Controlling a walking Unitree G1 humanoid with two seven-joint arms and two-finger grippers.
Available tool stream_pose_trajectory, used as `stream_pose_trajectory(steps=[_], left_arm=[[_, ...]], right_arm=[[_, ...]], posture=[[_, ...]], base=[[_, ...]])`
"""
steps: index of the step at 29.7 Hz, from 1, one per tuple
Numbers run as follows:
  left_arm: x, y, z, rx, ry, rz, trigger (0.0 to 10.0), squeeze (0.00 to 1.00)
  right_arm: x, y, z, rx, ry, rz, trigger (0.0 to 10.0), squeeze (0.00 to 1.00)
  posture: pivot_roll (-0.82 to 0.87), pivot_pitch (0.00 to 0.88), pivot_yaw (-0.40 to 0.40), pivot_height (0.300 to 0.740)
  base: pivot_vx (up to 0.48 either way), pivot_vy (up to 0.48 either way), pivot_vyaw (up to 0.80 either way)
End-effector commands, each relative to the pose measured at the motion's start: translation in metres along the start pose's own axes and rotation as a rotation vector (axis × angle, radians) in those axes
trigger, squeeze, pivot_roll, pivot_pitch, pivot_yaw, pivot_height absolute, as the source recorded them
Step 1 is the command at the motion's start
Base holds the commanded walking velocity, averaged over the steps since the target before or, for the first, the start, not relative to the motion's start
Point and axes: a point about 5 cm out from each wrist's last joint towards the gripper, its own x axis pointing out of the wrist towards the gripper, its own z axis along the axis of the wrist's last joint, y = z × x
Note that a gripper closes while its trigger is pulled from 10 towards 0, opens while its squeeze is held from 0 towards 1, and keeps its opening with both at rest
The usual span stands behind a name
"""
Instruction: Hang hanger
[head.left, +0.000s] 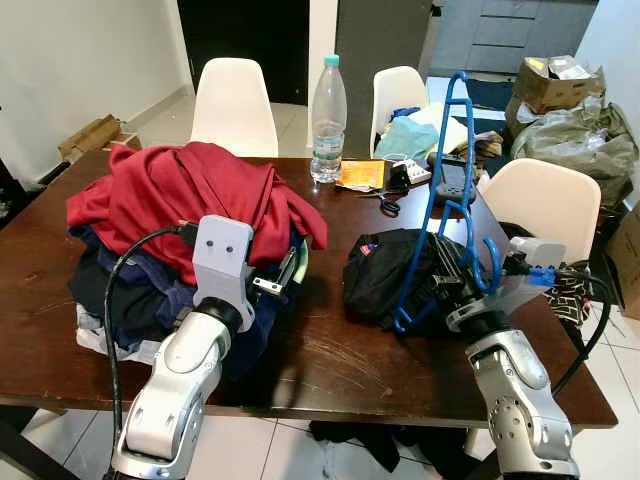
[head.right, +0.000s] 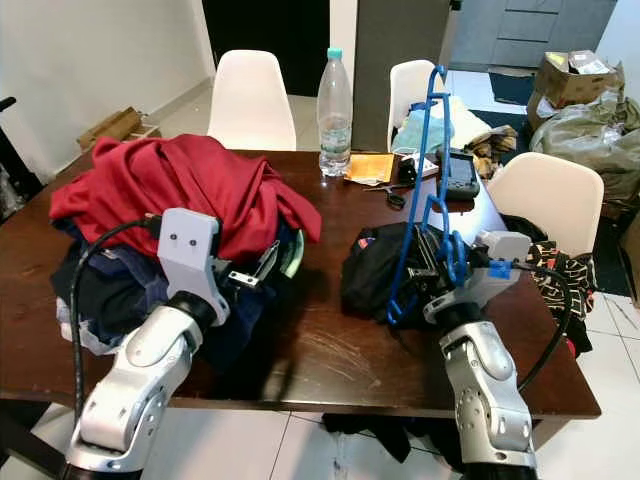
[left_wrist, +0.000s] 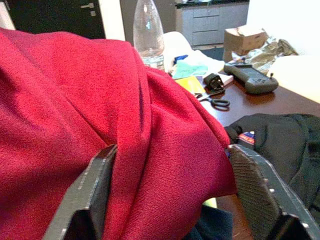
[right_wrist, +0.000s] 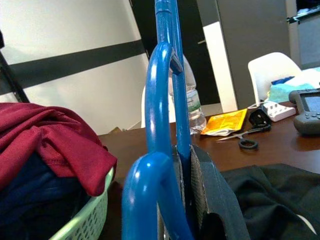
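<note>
The right claw (head.left: 462, 283) is pinched on the blue plastic hanger (head.left: 447, 190), holding it upright above the black garment (head.left: 385, 270) that lies on the dark wooden desk (head.left: 330, 365). One of the hanger's shoulder ends points up, well above the desk, and its lower loops curl around the claw's fingers; the right wrist view shows the blue bars clamped between the 2 pads.

The left claw (head.left: 283, 275) is spread wide, its 2 fingers (left_wrist: 87, 192) straddling a fold of the red shirt (head.left: 190, 190) on top of the laundry heap in the pale green basket (right_wrist: 87, 220). It does not appear to be gripping the cloth yet.

The step in hand looks like carrying the hanger while a garment is picked out. No rail or rod is visible, so the next move probably calls for either closing the left claw on the red fabric, or turning away from the desk to find somewhere to hook the hanger.

Beyond stand a water bottle (head.left: 328, 120), scissors (head.left: 385, 203) and white chairs (head.left: 233, 105).
</note>
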Motion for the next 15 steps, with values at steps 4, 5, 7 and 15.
stream_pose_trajectory(steps=[4, 5, 7, 15], left_arm=[[-0.005, 0.009, -0.010, 0.036, 0.061, 0.032, 0.0, 0.00], [-0.005, 0.011, -0.011, 0.038, 0.066, 0.035, 0.0, 0.00], [-0.006, 0.013, -0.012, 0.041, 0.072, 0.046, 0.0, 0.00], [-0.005, 0.022, -0.007, 0.078, 0.063, 0.088, 0.0, 0.00]], right_arm=[[-0.002, 0.001, 0.000, -0.012, 0.010, -0.003, 10.0, 0.00], [-0.002, 0.001, 0.000, -0.012, 0.010, -0.004, 10.0, 0.00], [-0.002, 0.000, 0.000, -0.012, 0.011, -0.005, 10.0, 0.00], [-0.003, -0.002, -0.001, -0.016, 0.018, -0.015, 10.0, 0.00]], posture=[[0.12, 0.064, -0.003, 0.740], [0.12, 0.064, -0.003, 0.740], [0.13, 0.064, -0.003, 0.740], [0.12, 0.068, -0.003, 0.740]], base=[[0.000, 0.000, 0.00], [0.000, 0.000, 0.00], [0.000, 0.000, 0.00], [0.000, 0.000, 0.00]])
